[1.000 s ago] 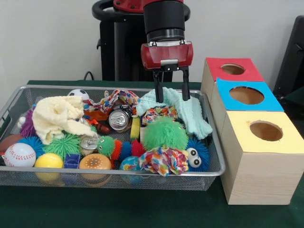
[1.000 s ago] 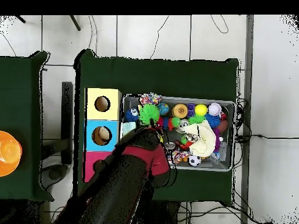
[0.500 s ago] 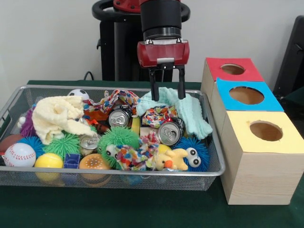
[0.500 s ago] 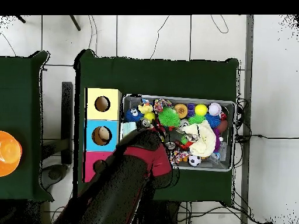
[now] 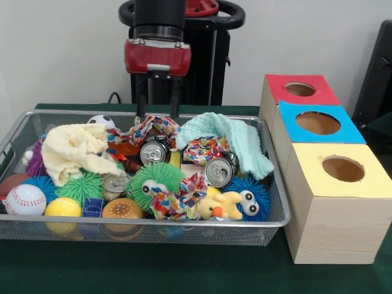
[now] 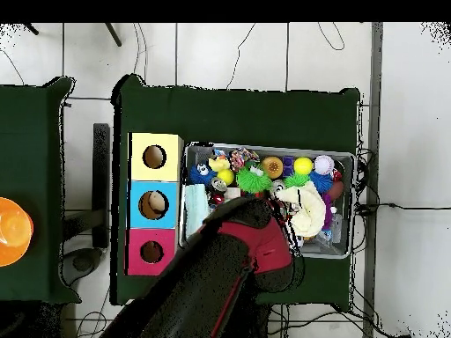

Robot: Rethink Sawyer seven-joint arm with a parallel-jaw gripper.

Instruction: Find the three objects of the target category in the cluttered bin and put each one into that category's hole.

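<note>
My gripper point(image 5: 158, 115) hangs open over the back of the wire bin point(image 5: 269, 222), just above a multicoloured cloth point(image 5: 150, 128), with nothing between its fingers point(image 5: 141, 98). Three drink cans lie in the bin: one at the centre back point(image 5: 153, 153), one right of centre point(image 5: 219, 171), one left of centre point(image 5: 114, 182). A mint cloth point(image 5: 236, 139) and a pale yellow cloth point(image 5: 73, 149) lie among them. To the right stand three boxes with round holes: red point(image 5: 300, 89), blue point(image 5: 318, 123), yellow point(image 5: 343, 169). In the overhead view the arm point(image 6: 238, 264) hides the gripper.
Spiky balls, a baseball point(image 5: 24, 199), a yellow ball point(image 5: 62, 207), a green fuzzy toy point(image 5: 152, 179), a yellow duck point(image 5: 222, 205) and a blue googly-eyed toy point(image 5: 251, 196) fill the bin's front. An orange object point(image 6: 11, 231) sits on the side table.
My gripper has moved left in the front view, from over the mint cloth to over the multicoloured cloth, still open. The green toy shifted left and a second can and the duck came into sight.
</note>
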